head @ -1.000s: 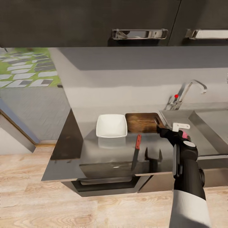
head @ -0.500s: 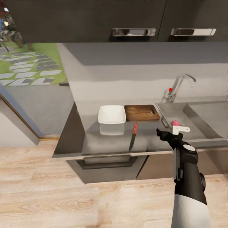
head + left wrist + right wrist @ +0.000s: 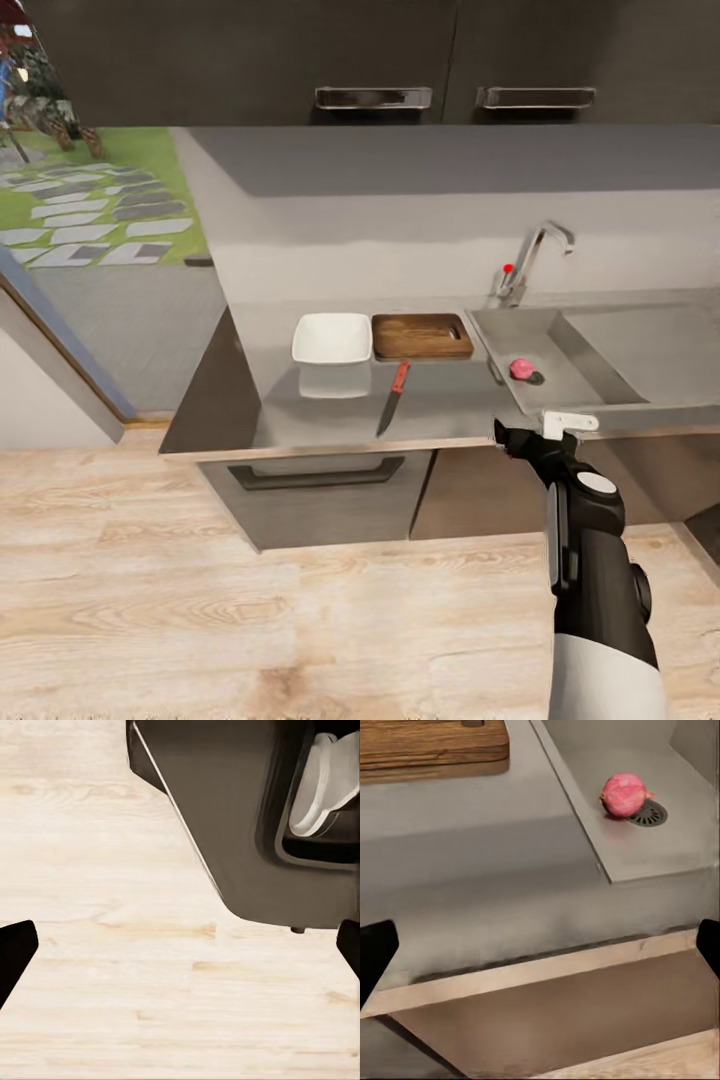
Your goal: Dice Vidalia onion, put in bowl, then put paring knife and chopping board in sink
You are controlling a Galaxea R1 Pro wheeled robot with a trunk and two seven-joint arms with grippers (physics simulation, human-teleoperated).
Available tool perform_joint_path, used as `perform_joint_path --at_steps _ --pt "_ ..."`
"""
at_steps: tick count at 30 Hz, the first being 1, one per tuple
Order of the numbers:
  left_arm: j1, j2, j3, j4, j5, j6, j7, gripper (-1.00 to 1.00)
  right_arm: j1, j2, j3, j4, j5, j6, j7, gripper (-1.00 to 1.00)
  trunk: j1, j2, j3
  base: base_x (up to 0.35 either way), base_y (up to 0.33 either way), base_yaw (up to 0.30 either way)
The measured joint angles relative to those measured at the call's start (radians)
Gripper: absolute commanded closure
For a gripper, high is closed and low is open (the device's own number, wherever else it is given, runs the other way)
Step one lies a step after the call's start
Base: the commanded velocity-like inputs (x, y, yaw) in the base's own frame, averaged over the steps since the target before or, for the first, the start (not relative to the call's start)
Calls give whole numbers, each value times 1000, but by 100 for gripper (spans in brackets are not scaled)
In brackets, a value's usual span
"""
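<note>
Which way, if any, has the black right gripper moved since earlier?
Yes. The right gripper has drawn back from the dark brown wooden chopping board to the grey countertop's front edge.

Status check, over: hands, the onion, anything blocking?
Right hand open, empty, at the countertop edge. Left hand open over floor. Vidalia onion in the sink beside the drain. Nothing between hand and onion.

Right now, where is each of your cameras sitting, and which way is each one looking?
Head view: up on my head, looking down at the glossy grey countertop, white squarish bowl, dark wooden chopping board and steel sink; my right arm and right hand show.
Left wrist view: by my left hand, facing the pale wooden floor; dark fingertips show.
Right wrist view: by my right hand, facing the counter edge.
The head and right wrist views share the small pinkish-red onion.
</note>
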Motion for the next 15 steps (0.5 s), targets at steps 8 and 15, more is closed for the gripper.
perform_joint_path --at_steps 8,15 --pt "-17 0 0 -79 1 2 1 -100 42 0 1 1 0 -35 1 -100 0 0 0 -51 -122 0" --pt "-18 0 0 -155 1 3 3 -100 111 0 -1 6 -1 -75 1 -100 0 0 0 -2 -6 0"
